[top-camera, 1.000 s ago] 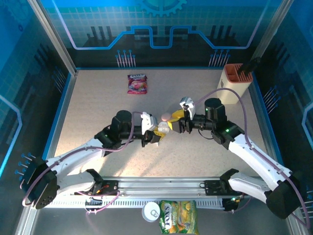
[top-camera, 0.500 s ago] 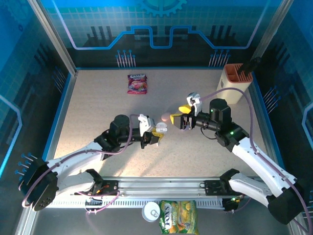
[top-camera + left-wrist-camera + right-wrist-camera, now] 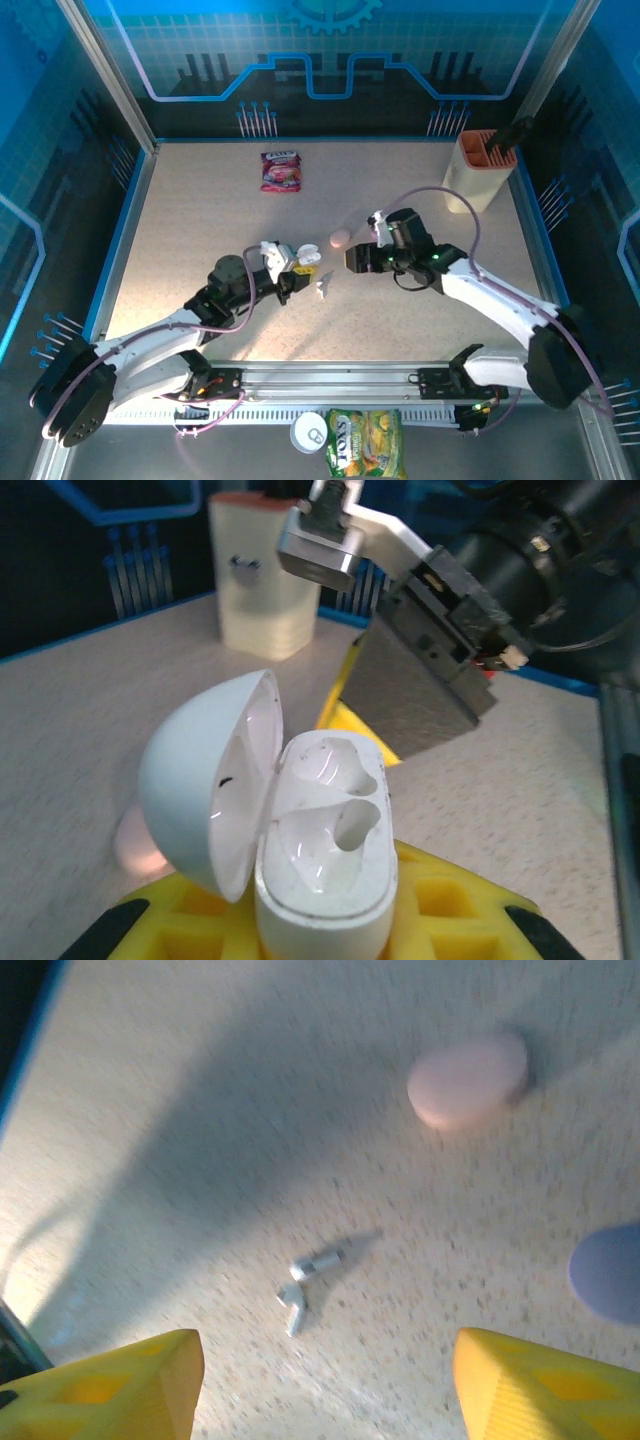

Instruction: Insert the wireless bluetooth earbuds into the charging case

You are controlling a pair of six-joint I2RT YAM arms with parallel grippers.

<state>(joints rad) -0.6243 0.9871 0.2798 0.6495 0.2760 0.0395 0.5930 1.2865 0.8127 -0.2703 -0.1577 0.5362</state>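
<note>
My left gripper (image 3: 288,272) (image 3: 320,925) is shut on the base of a white charging case (image 3: 301,260) (image 3: 322,840). The case's lid (image 3: 205,775) hangs open to the left, and both cavities are empty. Two white wireless bluetooth earbuds (image 3: 321,288) (image 3: 305,1282) lie side by side on the table, just right of the case. My right gripper (image 3: 353,260) (image 3: 325,1385) hovers above them with its yellow fingertips (image 3: 120,1385) wide apart and nothing between them. The left wrist view shows the right gripper's grey block (image 3: 412,695) just behind the case.
A pink pebble case (image 3: 339,238) (image 3: 468,1080) lies beyond the earbuds, and a purple one (image 3: 608,1272) is at the right wrist view's edge. A cream holder (image 3: 480,168) (image 3: 262,580) stands far right, a snack bag (image 3: 280,170) at the back. A can (image 3: 310,432) and a green bag (image 3: 365,445) lie off the front.
The two grippers have drawn apart. My left arm pulled back left with the case. My right gripper dropped lower over the table, where the two white earbuds now show.
</note>
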